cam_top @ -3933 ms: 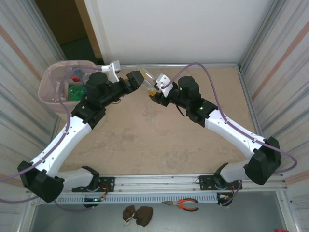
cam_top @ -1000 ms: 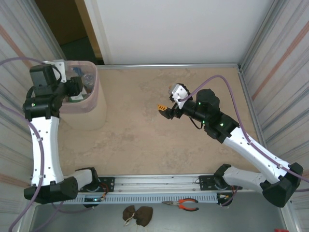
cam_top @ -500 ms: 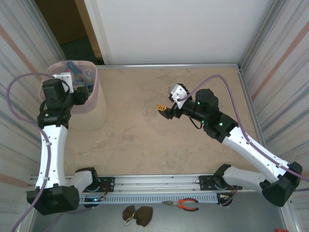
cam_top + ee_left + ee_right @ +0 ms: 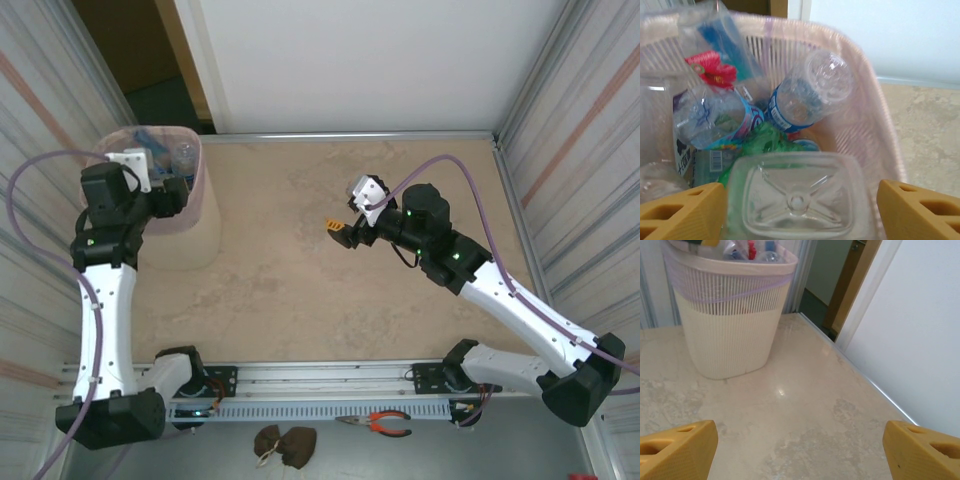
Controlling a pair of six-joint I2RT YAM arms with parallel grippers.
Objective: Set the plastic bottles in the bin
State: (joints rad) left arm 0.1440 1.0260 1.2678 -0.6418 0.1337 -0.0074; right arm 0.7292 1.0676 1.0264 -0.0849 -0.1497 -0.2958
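Note:
The bin [image 4: 190, 228] stands at the table's far left, pale pink above and cream lower down, also seen in the right wrist view [image 4: 730, 325]. Several plastic bottles [image 4: 181, 153] lie in it: a clear one with a blue label [image 4: 807, 95], another labelled one [image 4: 715, 117], a green one [image 4: 765, 142]. My left gripper [image 4: 172, 196] hangs over the bin's mouth, open. A clear square-bottomed bottle [image 4: 797, 197] sits between its yellow fingers [image 4: 695, 210], with a gap on each side. My right gripper [image 4: 338, 230] is open over mid-table, nothing between its fingers [image 4: 920, 445].
The bin's rim [image 4: 875, 120] lies just right of the left gripper. A metal rail [image 4: 350, 136] and white wall bound the table's far side, with corrugated walls left and right. Red-handled pliers [image 4: 380, 423] and a brown object [image 4: 283, 445] lie beyond the near rail.
The left arm has swung from the bin's right side to over its near rim, and its jaws are opening round the clear bottle. The right arm has moved a little and its gripper has opened wider.

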